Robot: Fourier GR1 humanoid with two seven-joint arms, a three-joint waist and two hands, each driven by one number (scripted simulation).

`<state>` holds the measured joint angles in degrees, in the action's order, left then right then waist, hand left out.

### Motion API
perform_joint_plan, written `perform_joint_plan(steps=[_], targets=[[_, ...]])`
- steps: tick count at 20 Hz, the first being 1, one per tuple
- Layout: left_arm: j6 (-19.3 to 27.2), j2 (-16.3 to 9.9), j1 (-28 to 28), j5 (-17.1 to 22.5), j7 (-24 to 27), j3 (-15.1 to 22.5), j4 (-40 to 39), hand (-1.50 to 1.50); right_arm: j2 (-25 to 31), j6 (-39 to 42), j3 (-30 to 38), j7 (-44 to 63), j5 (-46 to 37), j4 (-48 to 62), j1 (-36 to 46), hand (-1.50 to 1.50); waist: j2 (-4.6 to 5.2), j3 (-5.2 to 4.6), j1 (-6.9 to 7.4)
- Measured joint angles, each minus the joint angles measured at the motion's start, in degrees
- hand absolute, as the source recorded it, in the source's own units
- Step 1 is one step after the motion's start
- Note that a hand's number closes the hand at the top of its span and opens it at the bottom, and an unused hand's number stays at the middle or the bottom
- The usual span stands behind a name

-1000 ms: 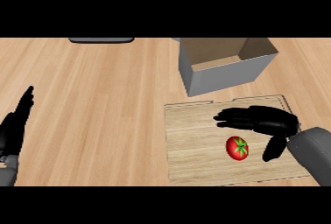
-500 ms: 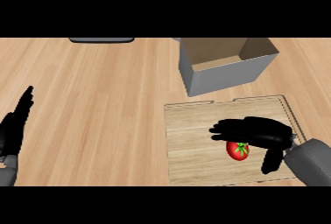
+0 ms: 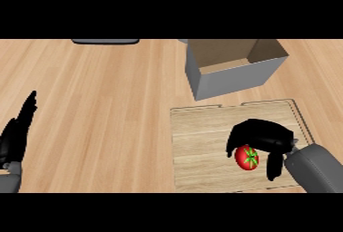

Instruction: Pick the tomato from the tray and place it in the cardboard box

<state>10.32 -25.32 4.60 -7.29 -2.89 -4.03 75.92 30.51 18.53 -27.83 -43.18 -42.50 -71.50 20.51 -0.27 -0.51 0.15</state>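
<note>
Two black hands are showing in the head view, and only the right hand [image 3: 262, 136] is working over the flat, pale wooden tray [image 3: 201, 136], which serves as the landmark for everything else. That hand is coming in from the tray's lower right corner on a grey forearm [image 3: 316, 168], and it is arching over the small, round red tomato with a green stem star [image 3: 247, 157]. Its fingers are curling down around the tomato: some are dropping along the fruit's left side, and a darker finger or thumb is hanging down at its right, so the hand is grasping the tomato from above. The tomato is sitting in the tray's right half, toward the near edge; whether it is resting on the wood or raised just off it cannot be told. Beyond the tray's far edge, just past its right half, the open grey cardboard box with a brown inside [image 3: 231, 68] is standing upright on the light wooden counter [image 3: 100, 104]. Well to the left of the tray, at the view's left edge, the left hand [image 3: 17, 133] is resting with its fingers straight and relaxed, holding nothing. Far beyond the tray's left side, a dark flat object [image 3: 105, 41] is lying at the counter's far edge.
</note>
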Motion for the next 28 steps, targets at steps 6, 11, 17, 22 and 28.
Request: perform_joint_plan(steps=[6,11,17,22,28], targets=[[-0.71,0.25,1.24,-0.5,-0.89,-0.64,0.06,0.0,-3.29,-4.97,2.97,-0.37,-2.28,0.7,-0.32,1.5,-0.07,-0.19,-0.24],[-0.77,0.36,0.0,-0.41,-1.26,-1.22,0.95,0.0,-4.35,-10.03,10.68,6.5,-1.51,3.47,-0.97,1.5,-0.05,0.17,-0.91],[0.3,-0.2,-1.7,-0.39,-1.18,-2.78,0.78,0.0,0.02,-17.76,25.51,29.35,-2.16,9.19,-4.51,1.5,-0.47,0.23,-4.18],[-0.29,-0.34,-2.09,-0.26,-1.2,-2.78,1.27,0.0,1.03,-23.4,31.52,45.84,-4.84,2.57,-5.74,1.5,-0.61,0.26,-3.46],[-0.55,0.4,-0.41,-1.03,-0.25,-2.4,-0.31,0.0,1.03,-23.44,32.16,55.85,-7.47,-16.07,-8.08,1.5,-0.29,0.35,-2.12]])
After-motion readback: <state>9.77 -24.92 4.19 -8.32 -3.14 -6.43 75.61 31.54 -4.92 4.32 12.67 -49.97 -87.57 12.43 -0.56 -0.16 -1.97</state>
